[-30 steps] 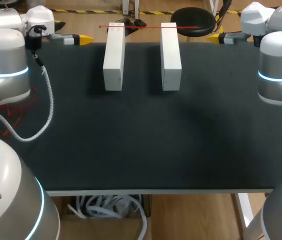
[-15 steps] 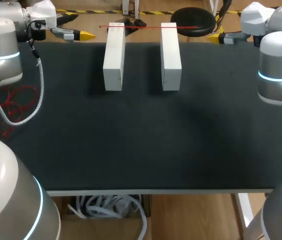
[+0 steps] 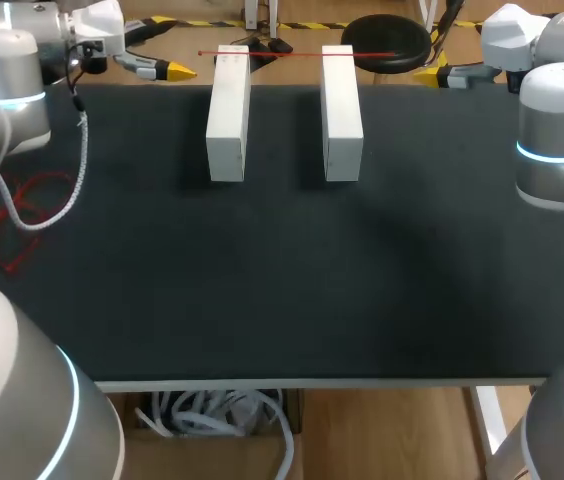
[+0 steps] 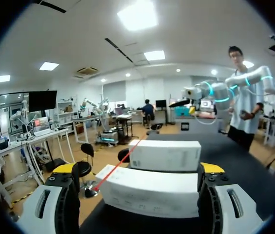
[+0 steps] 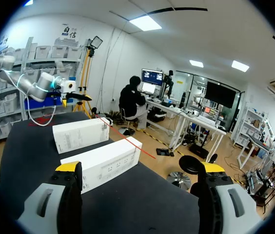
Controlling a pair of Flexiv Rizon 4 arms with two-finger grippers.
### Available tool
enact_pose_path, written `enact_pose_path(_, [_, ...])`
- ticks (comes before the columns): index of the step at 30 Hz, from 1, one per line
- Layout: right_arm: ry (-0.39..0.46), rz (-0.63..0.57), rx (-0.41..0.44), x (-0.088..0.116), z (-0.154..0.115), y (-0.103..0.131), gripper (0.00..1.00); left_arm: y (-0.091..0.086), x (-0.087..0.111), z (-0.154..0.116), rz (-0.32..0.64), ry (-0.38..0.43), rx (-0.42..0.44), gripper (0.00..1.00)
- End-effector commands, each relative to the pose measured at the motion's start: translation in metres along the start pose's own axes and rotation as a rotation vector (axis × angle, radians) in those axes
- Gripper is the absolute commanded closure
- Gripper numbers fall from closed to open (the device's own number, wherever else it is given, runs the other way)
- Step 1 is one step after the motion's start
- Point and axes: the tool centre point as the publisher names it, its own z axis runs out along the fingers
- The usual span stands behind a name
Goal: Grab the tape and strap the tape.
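Observation:
Two long white blocks [image 3: 227, 110] [image 3: 342, 110] lie side by side at the back of the black table [image 3: 282, 280]. A thin red tape [image 3: 292, 54] stretches across their far ends and sticks out on both sides. My left gripper [image 3: 174, 68] hovers at the back left edge, open, pointing at the blocks. In the left wrist view the nearer block [image 4: 149, 192] lies ahead of my left gripper [image 4: 137, 169], with the tape [image 4: 110, 170] across its left end. My right gripper [image 3: 430, 73] hangs open at the back right; the right wrist view shows the blocks [image 5: 106, 163] and tape [image 5: 127, 139] ahead of my right gripper [image 5: 141, 168].
A white braided cable [image 3: 72, 180] hangs from my left arm over the table's left edge, with red wire [image 3: 22, 215] on the table beside it. The wide front part of the black table holds nothing else.
My left arm has swung toward the back, carrying its gripper a little to the right and nearer the far edge. The right arm, the blocks and the tape stayed put.

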Motion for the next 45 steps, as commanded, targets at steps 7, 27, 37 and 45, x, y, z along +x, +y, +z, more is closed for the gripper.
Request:
enact_pose_path(7, [0.000, 0.000, 0.000, 0.000, 0.000, 0.000, 0.00, 0.017, -0.024, 0.024, 0.034, 0.371, 0.038, 0.00])
enact_pose_path(27, [0.000, 0.000, 0.000, 0.000, 0.000, 0.000, 0.00, 0.055, -0.045, 0.046, 0.003, 0.569, 0.064, 0.00])
enact_pose_path(37, [0.000, 0.000, 0.000, 0.000, 0.000, 0.000, 0.00, 0.066, -0.058, 0.047, 0.034, 0.708, 0.069, 0.00])
enact_pose_path(45, [0.000, 0.000, 0.000, 0.000, 0.000, 0.000, 0.00, 0.062, -0.056, 0.034, 0.043, 0.773, 0.065, 0.00])
